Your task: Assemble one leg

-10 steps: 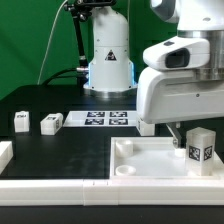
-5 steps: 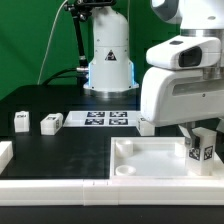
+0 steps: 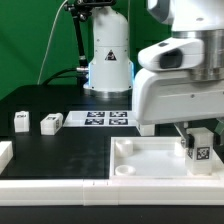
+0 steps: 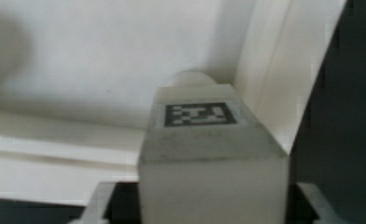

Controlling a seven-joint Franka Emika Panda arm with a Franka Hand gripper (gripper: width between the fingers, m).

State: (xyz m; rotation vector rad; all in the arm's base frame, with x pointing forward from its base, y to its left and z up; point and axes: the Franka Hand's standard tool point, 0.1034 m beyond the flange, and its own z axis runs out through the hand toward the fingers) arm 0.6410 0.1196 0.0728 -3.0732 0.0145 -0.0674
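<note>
My gripper (image 3: 197,128) is shut on a white leg (image 3: 198,148) with a black-and-white tag on its side. It holds the leg upright at the corner of the large white tabletop (image 3: 140,170) on the exterior view's right. In the wrist view the leg (image 4: 212,150) fills the middle between the two fingers (image 4: 118,200), with the tabletop's rim (image 4: 278,60) beyond it. Two more legs (image 3: 20,121) (image 3: 51,123) lie on the black table at the exterior view's left.
The marker board (image 3: 107,119) lies flat behind the tabletop. Another white leg (image 3: 146,126) lies behind it, half hidden by my arm. A white part (image 3: 5,153) sits at the left edge. A white robot base (image 3: 109,60) stands at the back.
The gripper and the held leg have moved slightly to the exterior view's left.
</note>
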